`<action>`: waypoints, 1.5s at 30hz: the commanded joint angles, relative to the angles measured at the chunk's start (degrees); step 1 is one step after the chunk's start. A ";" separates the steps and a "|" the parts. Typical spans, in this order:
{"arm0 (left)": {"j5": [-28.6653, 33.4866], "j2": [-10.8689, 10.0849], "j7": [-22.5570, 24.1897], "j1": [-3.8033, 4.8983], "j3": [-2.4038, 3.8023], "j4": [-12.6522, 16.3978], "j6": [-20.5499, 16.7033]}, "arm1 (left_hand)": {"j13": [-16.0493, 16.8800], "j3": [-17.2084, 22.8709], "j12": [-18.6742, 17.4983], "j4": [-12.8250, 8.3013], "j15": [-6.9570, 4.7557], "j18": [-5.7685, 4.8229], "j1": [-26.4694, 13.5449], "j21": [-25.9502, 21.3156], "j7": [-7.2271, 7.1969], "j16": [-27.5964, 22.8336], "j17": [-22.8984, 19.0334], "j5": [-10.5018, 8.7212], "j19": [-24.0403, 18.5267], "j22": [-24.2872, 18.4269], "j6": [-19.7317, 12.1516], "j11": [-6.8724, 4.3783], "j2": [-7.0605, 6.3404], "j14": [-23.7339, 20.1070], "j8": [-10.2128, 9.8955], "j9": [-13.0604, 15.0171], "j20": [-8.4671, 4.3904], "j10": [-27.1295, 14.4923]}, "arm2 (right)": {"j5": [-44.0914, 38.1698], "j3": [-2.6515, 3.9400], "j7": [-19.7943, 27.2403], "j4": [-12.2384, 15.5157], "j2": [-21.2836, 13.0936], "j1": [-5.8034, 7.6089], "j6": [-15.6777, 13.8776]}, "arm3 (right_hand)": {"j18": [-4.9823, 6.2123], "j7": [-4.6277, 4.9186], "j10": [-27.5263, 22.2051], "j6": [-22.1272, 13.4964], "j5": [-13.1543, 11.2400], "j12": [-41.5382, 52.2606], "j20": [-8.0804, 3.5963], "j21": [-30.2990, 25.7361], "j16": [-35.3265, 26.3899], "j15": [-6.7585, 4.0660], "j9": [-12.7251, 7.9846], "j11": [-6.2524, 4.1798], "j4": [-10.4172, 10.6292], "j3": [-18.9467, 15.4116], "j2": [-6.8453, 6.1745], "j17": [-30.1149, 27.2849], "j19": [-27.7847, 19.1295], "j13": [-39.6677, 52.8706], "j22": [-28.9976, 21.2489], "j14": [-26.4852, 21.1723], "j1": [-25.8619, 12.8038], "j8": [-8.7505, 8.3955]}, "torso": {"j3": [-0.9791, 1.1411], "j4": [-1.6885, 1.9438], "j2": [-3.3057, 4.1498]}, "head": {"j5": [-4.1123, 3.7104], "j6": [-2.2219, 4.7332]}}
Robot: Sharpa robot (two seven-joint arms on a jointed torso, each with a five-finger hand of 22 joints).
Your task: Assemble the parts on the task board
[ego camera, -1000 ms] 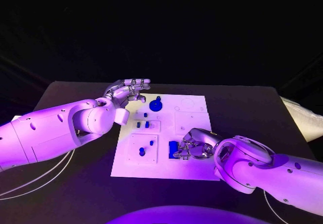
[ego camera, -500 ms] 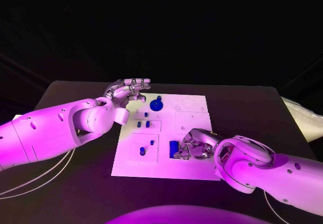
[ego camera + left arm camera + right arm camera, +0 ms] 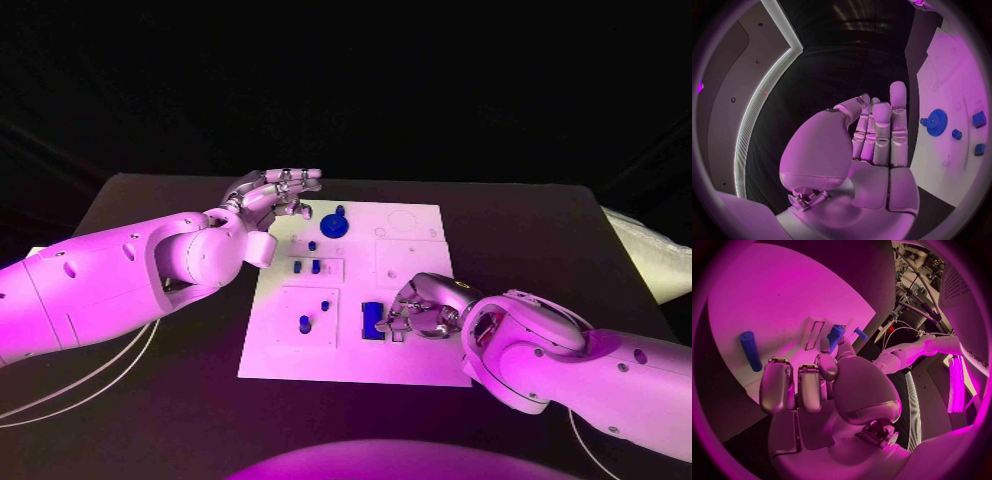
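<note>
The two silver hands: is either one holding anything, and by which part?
The left hand holds nothing. The right hand is close to a blue part, over the white board; whether it touches or truly grips it cannot be told.

Head camera high above, looking down over the bench (image 3: 159, 390) and whole task board (image 3: 411, 365), each wrist camera close behind its own hand, left one facing along the board's edge, right one looking down from well above the board, all three sharing it

Matt black table (image 3: 159, 205), smooth white task board (image 3: 411, 362), glossy blue plastic-looking parts (image 3: 335, 225), shiny metallic robot hand (image 3: 274, 192)
</note>
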 commanded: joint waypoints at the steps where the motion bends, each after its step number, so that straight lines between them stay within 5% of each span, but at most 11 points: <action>1: -0.41 0.01 0.34 -0.01 0.03 0.07 1.09 | -0.06 0.00 0.30 -0.42 -0.06 0.68 0.47 -0.39 0.01 -0.20 -0.06 0.10 -0.40 -0.09 -0.59 -0.12 0.10 -0.24 0.28 -0.06 0.02 -0.40 | 0.92 0.00 2.11 0.48 -0.73 -0.05 -0.97 | -1.04 0.06 -0.20 -0.37 0.48 -0.87 -0.24 0.08 0.26 -0.26 0.09 0.12 -0.07 -0.53 -1.22 1.03 0.05 -0.30 -0.19 3.47 0.06 0.09 | 0.01 -0.05 -0.01 | 0.03 0.04; 4: -0.41 -0.04 0.33 -0.01 0.03 0.08 1.09 | -0.06 0.00 0.30 -0.42 -0.06 0.68 0.47 -0.39 0.01 -0.20 -0.06 0.10 -0.40 -0.09 -0.59 -0.12 0.10 -0.24 0.28 -0.06 0.02 -0.40 | 1.73 0.00 3.19 1.14 -2.06 -0.05 -2.04 | -1.04 0.34 -1.16 -1.06 1.03 -2.50 -0.12 0.01 0.49 -0.09 0.02 0.34 -0.21 -0.79 -1.67 1.46 -0.02 -1.67 -0.27 3.53 0.23 -0.30 | 0.03 -0.07 0.00 | 0.04 0.03; 9: -0.41 -0.21 0.33 -0.01 0.02 0.12 1.04 | -0.06 0.00 0.30 -0.42 -0.06 0.68 0.47 -0.39 0.01 -0.20 -0.06 0.10 -0.40 -0.09 -0.59 -0.12 0.10 -0.24 0.28 -0.06 0.02 -0.40 | 0.63 0.03 3.34 2.53 -5.77 0.05 -3.88 | -1.04 1.13 -2.26 -3.03 1.95 -4.34 0.25 -0.01 0.67 0.38 -0.55 0.93 -1.42 0.38 -0.56 1.85 -0.07 -2.95 -0.25 3.57 2.74 -2.05 | 0.02 -0.15 -0.05 | -0.05 0.05; 13: -0.41 -0.27 0.36 -0.01 0.02 0.14 1.11 | -0.06 0.00 0.30 -0.42 -0.06 0.68 0.47 -0.39 0.01 -0.20 -0.06 0.10 -0.40 -0.09 -0.59 -0.12 0.10 -0.24 0.28 -0.06 0.02 -0.40 | -2.65 0.04 3.67 3.15 -8.59 0.28 -3.65 | -0.92 1.83 -3.56 -4.05 3.51 -6.60 0.70 -0.39 0.51 0.88 -1.20 1.49 -2.16 1.16 -0.21 1.68 -0.40 -4.65 -0.94 3.47 4.12 -3.76 | -0.01 -0.18 -0.10 | -0.51 0.20; 19: -0.42 -0.28 0.37 -0.03 0.01 0.08 1.24 | -0.06 0.00 0.30 -0.42 -0.06 0.68 0.47 -0.39 0.01 -0.20 -0.06 0.10 -0.40 -0.09 -0.59 -0.12 0.10 -0.24 0.28 -0.06 0.02 -0.40 | -6.32 0.04 2.49 3.21 -10.68 0.37 -3.42 | -0.77 1.92 -4.51 -3.63 3.86 -8.45 0.92 -0.81 0.02 1.05 -1.33 1.65 -1.69 1.24 -0.02 0.99 -0.74 -6.17 -1.66 3.27 3.64 -4.19 | 0.14 -0.30 -0.09 | -0.69 0.40; 34: -0.42 -0.05 0.31 -0.19 -0.01 -0.13 1.47 | -0.06 0.00 0.30 -0.42 -0.06 0.68 0.47 -0.39 0.01 -0.20 -0.06 0.10 -0.40 -0.09 -0.59 -0.12 0.10 -0.24 0.28 -0.06 0.02 -0.40 | -8.89 0.01 -4.22 1.09 -9.95 -0.05 -1.12 | -0.73 1.42 -3.73 -1.29 3.82 -8.78 0.93 -0.95 -0.57 0.86 -1.11 1.35 2.08 -0.60 -1.01 0.40 -0.77 -6.31 -1.67 3.17 -0.62 -4.53 | 0.03 0.01 -0.08 | -1.23 0.47; 45: -0.42 -0.13 0.28 -0.28 -0.02 -0.20 1.51 | -0.06 0.00 0.30 -0.42 -0.06 0.68 0.47 -0.39 0.01 -0.20 -0.06 0.10 -0.40 -0.09 -0.59 -0.12 0.10 -0.24 0.28 -0.06 0.02 -0.40 | -12.03 0.01 -5.49 1.09 -10.05 -0.17 -1.07 | -0.84 1.08 -2.71 -0.39 3.76 -7.24 0.77 -0.66 -0.49 0.66 -0.78 1.08 2.81 -1.24 -1.55 0.61 -0.52 -4.88 -1.06 3.25 -1.10 -4.19 | 0.04 -0.14 -0.02 | -1.21 0.38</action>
